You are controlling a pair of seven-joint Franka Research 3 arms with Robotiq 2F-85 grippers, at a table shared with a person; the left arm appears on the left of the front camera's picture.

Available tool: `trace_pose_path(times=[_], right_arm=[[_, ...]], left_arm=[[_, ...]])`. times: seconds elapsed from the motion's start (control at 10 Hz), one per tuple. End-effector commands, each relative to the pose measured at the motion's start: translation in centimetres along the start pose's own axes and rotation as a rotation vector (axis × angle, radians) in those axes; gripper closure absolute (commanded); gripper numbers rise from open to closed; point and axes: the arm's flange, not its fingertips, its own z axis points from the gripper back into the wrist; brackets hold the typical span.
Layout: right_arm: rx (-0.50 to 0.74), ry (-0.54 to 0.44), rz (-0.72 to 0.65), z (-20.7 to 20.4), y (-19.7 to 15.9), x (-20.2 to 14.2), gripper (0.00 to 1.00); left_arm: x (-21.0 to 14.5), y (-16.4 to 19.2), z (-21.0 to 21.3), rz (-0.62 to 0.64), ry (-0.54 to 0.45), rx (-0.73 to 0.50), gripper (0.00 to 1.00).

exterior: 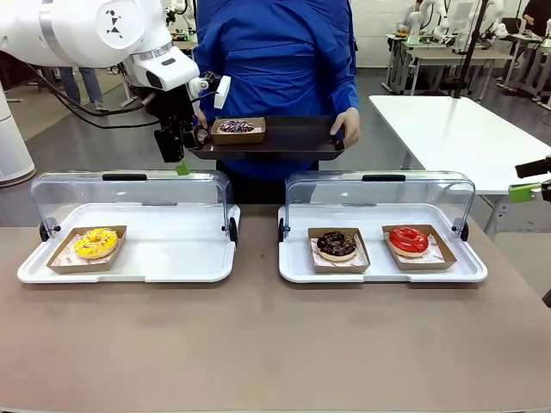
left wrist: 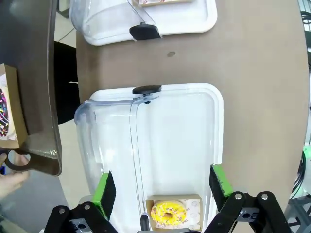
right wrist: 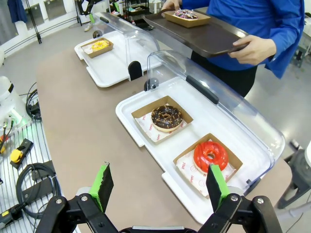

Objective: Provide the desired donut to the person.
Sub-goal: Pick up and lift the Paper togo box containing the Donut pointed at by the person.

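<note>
Since the left claw point(exterior: 182, 163) stands apart just beside the dark tray point(exterior: 293, 139), where the sprinkled donut point(exterior: 236, 127) already sits in its box, we lift straight away, clearing the tray rim, the person's hand point(exterior: 347, 125) and the clear lid point(exterior: 129, 188) below

Front view taken across table point(exterior: 258, 344) toward person point(exterior: 275, 52). Left wrist view aimed down over left case point(left wrist: 170, 136); right wrist view angled across right case point(right wrist: 194, 121). Yellow donut point(exterior: 95, 243) shared.

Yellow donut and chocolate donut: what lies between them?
Front view: past the yellow donut, bare left tray floor, a strip of brown table, then the right tray rim before the chocolate donut.
</note>
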Motion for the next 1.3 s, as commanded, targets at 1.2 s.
trace_pose_path(times=[1.2], right_arm=[[0.006,-0.021,0.012,-0.2,-0.3,-0.1,0.0]], left_arm=[[-29.1,-24.2,-2.4,0.446,-0.704,0.233,0.0]])
